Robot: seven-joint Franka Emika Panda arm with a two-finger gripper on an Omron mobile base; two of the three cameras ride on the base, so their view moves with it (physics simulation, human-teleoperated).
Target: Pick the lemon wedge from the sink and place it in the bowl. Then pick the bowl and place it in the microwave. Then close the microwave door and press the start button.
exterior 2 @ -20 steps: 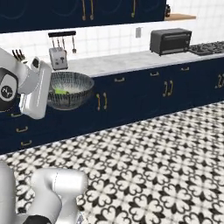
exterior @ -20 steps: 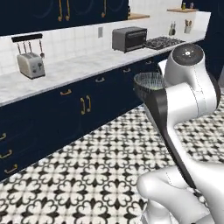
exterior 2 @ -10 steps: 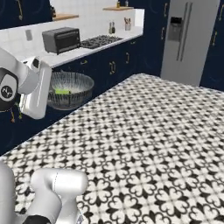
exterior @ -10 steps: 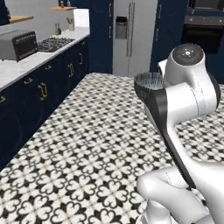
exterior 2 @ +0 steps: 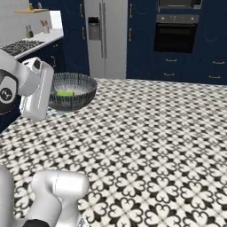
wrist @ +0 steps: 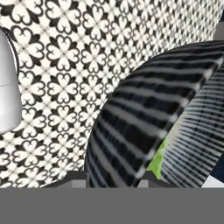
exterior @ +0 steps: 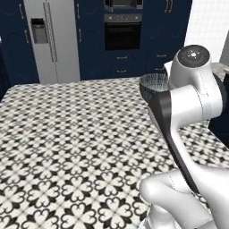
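The bowl, dark with fine pale lines, hangs in the air over the patterned floor, held by its rim at the end of my arm. The lemon wedge lies inside it, bright yellow-green. In the left base view the bowl peeks out from behind my arm. In the hand view the bowl bulks close and the lemon wedge shows past its rim. My gripper is shut on the bowl's rim. The sink is out of view. A grey-framed unit above the oven is cut by the top edge; I cannot tell whether it is the microwave.
A black wall oven sits in dark blue cabinets straight ahead, with a steel fridge to its left. A counter with a stove runs along the left of the right base view. Black-and-white tiled floor lies open between.
The whole scene has swung: the counter with toaster, then stove, gave way to fridge and oven, so the base has turned. The bowl with the wedge stays in the gripper.
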